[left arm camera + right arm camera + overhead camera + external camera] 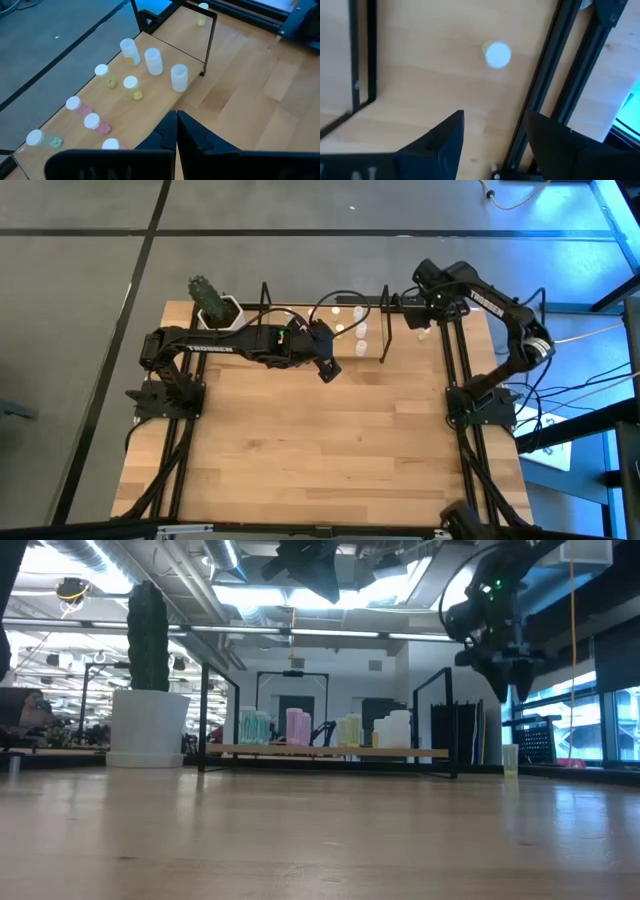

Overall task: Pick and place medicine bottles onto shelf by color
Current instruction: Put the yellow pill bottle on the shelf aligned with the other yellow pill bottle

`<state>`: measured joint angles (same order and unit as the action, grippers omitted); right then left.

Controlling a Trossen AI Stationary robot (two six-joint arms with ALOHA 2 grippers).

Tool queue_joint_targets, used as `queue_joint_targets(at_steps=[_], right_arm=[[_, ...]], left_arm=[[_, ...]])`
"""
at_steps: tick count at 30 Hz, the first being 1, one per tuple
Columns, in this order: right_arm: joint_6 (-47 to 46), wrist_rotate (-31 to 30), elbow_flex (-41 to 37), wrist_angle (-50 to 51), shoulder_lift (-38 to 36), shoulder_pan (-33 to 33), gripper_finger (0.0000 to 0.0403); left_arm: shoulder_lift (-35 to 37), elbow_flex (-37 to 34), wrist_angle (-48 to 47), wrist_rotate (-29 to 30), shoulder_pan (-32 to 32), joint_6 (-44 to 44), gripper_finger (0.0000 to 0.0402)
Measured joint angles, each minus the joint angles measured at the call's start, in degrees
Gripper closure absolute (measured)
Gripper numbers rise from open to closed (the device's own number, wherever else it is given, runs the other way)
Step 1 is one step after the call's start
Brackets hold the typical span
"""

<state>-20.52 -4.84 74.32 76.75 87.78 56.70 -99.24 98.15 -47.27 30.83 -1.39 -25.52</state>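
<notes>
Nearest you, bare wooden table [330, 450], nothing on front half; mid-table, your left gripper [328, 372] hangs above the wood just in front of the shelf [372, 302], fingers pressed together, nothing held; behind it, shelf at the back edge w/ medicine bottles [152, 61] standing on its floor: greenish, pink, yellow, white groups, approx. a dozen; cactus pot [218, 308] beside shelf's left end; far right corner, your right gripper [492, 135] held up off the table, fingers spread apart, nothing between them, one stray white-capped bottle [497, 54] standing on the table below it, outside shelf's right end, beside the black rail [545, 75].
</notes>
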Motion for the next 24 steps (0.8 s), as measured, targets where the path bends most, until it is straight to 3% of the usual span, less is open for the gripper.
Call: queue_joint_targets(at_steps=[8, 17, 24], right_arm=[[0.13, -0.01, -0.36, -3.97, 2.97, 2.02, 0.0194], [0.03, -0.07, -7.65, -12.46, 3.18, 2.02, 0.0194], [-0.2, -2.36, -8.98, -16.16, 3.18, 2.04, 0.0194]], left_arm=[[0.0, 0.0, 0.27, 0.06, -0.02, 0.15, 0.0402], [0.0, 0.0, 0.27, 0.15, -0.03, 0.56, 0.0402], [0.0, 0.0, 0.25, 0.19, -0.09, 0.62, 0.0402]])
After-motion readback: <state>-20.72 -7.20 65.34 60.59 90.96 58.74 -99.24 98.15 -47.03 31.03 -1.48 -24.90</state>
